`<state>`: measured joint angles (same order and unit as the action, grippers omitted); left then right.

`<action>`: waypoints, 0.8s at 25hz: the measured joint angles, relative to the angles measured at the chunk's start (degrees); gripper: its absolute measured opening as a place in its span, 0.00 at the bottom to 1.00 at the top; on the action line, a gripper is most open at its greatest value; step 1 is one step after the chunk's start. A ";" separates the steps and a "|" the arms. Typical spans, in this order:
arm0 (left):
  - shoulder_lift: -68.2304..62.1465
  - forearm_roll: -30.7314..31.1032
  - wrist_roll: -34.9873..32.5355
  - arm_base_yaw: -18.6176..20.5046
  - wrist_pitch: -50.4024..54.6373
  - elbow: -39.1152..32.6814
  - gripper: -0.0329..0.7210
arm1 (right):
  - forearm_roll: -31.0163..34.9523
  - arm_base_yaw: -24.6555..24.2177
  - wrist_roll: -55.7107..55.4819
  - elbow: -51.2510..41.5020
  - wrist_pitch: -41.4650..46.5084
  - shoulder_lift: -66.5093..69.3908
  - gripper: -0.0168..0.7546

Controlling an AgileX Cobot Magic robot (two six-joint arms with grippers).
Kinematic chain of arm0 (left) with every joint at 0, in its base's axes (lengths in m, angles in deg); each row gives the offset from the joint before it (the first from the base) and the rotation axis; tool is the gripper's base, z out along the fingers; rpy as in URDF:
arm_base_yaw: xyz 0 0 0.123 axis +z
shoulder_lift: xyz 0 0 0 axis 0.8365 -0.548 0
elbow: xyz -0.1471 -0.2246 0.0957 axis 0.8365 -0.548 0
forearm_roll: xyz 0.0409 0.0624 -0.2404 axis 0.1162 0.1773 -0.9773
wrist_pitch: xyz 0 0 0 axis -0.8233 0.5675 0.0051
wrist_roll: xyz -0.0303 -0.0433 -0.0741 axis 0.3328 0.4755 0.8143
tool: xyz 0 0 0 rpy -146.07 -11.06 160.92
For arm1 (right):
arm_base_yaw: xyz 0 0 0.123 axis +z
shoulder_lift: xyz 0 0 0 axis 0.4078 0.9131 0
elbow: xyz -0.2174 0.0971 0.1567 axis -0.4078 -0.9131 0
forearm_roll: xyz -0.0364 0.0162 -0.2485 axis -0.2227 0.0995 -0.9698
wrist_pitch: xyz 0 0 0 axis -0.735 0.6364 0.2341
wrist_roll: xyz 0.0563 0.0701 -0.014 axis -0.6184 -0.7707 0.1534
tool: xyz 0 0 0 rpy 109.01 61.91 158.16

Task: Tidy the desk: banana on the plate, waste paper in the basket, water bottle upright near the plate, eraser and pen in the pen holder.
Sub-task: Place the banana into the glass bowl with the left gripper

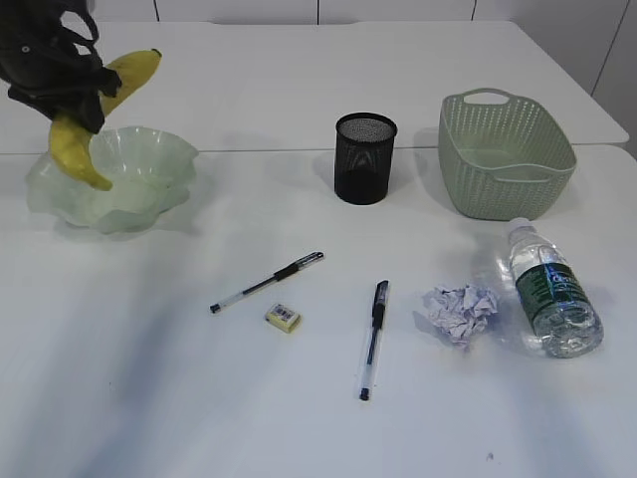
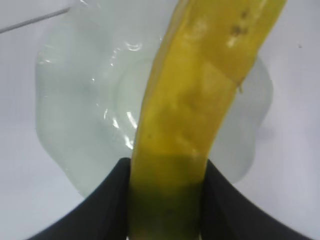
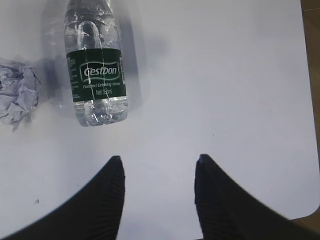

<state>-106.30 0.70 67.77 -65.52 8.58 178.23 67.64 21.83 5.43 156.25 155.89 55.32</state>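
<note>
My left gripper (image 1: 82,100) is shut on the yellow banana (image 1: 131,72) and holds it tilted above the pale green wavy plate (image 1: 171,151). In the left wrist view the banana (image 2: 195,110) runs between the black fingers (image 2: 107,200), with the plate (image 2: 85,100) below it. The water bottle (image 1: 552,289) lies on its side at the right of the desk (image 1: 149,398), and the waste paper (image 1: 461,311) lies just left of it. My right gripper (image 3: 159,160) hovers open near the bottle (image 3: 95,70) and the paper (image 3: 17,92), out of the exterior view. The eraser (image 1: 283,318) and two pens (image 1: 269,282) (image 1: 374,337) lie mid-desk. The pen holder (image 1: 364,157) and the basket (image 1: 506,154) stand behind them.
A seam (image 1: 259,151) crosses the desk behind the plate and the pen holder. The desk's right edge (image 3: 306,75) shows in the right wrist view, with brown floor beyond it.
</note>
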 joint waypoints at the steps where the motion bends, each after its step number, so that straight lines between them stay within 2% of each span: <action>1: 0.00 -0.85 0.07 0.93 -0.87 0.00 0.38 | 0.00 0.00 0.00 0.00 0.00 0.00 0.47; 8: -2.02 -4.67 0.07 4.95 -3.03 0.22 0.38 | 0.00 0.00 0.00 0.00 0.00 0.00 0.47; 20: -8.89 -7.38 0.14 5.64 -5.98 0.30 0.39 | 0.00 0.00 0.00 0.00 0.00 0.00 0.47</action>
<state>-115.19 -6.68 67.90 -59.88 2.60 178.53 67.64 21.83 5.43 156.25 155.89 55.32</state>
